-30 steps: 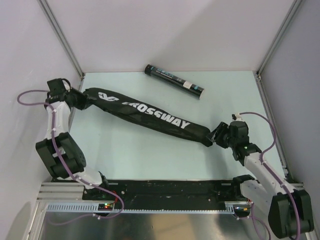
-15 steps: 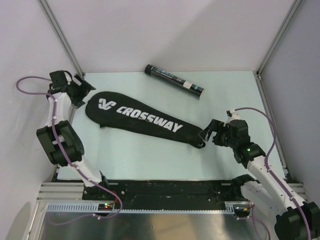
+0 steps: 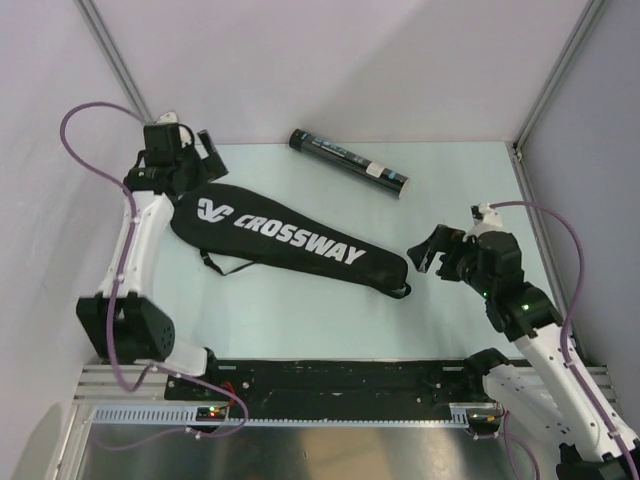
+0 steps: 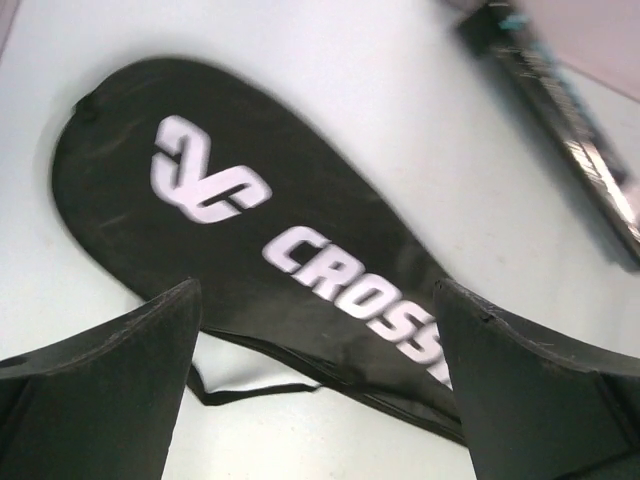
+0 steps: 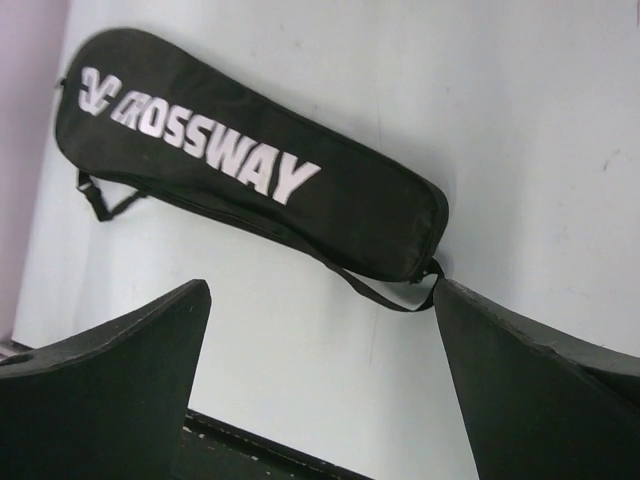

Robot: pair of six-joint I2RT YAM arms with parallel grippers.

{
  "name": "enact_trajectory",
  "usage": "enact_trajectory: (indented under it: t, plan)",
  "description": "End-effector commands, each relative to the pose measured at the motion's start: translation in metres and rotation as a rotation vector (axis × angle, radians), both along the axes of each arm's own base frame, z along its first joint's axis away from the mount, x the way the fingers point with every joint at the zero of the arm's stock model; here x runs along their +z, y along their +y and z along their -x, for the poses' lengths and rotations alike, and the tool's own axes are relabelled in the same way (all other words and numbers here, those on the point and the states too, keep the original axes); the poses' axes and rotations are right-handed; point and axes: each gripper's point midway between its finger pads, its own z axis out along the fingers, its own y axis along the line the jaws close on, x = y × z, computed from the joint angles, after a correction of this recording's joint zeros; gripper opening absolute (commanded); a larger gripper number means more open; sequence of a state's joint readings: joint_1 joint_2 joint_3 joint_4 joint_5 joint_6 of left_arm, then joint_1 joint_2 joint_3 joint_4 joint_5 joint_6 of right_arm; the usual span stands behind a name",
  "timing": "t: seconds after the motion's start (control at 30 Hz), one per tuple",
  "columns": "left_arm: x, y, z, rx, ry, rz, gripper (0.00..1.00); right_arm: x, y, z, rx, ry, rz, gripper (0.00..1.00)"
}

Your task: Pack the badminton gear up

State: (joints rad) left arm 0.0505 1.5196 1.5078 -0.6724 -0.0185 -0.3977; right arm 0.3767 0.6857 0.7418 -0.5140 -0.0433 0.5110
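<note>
Black bag (image 3: 290,240) flat, reads CROSSWAY; long axis diag., wide end by left gripper (image 3: 200,158), narrow by right gripper (image 3: 430,255); fingers all spread.

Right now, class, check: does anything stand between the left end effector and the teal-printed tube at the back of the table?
Nothing visible does. Only bare table separates the open left end effector from the tube. The CROSSWAY bag lies closer to the near edge, off that line.
</note>
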Motion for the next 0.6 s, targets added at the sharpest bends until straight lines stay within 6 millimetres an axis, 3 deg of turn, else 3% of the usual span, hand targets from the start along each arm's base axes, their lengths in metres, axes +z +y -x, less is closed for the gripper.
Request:
enact_trajectory:
  t: [0.0,0.13,0.2,0.27,0.4,0.57]
  plan:
    - [0.084,-0.062,0.036,-0.242,-0.236,-0.078,1.0,0.043,-0.007,0.008,-0.011,-0.091,-0.012,0.99]
    - [0.107,-0.122,0.077,-0.453,-0.377,-0.03,1.0,0.069,-0.008,0.015,-0.003,-0.161,-0.048,0.99]
    - [0.109,-0.148,0.1,-0.541,-0.443,0.033,1.0,0.08,-0.007,0.018,-0.003,-0.186,-0.077,0.99]
    - [0.099,-0.165,0.122,-0.612,-0.481,0.083,1.0,0.089,-0.006,0.023,0.003,-0.217,-0.102,1.0]
    - [0.092,-0.163,0.153,-0.643,-0.566,0.074,1.0,0.099,-0.01,0.028,0.002,-0.261,-0.111,0.99]
    - [0.094,-0.148,0.171,-0.624,-0.644,0.027,1.0,0.092,-0.013,0.029,-0.004,-0.248,-0.083,1.0]
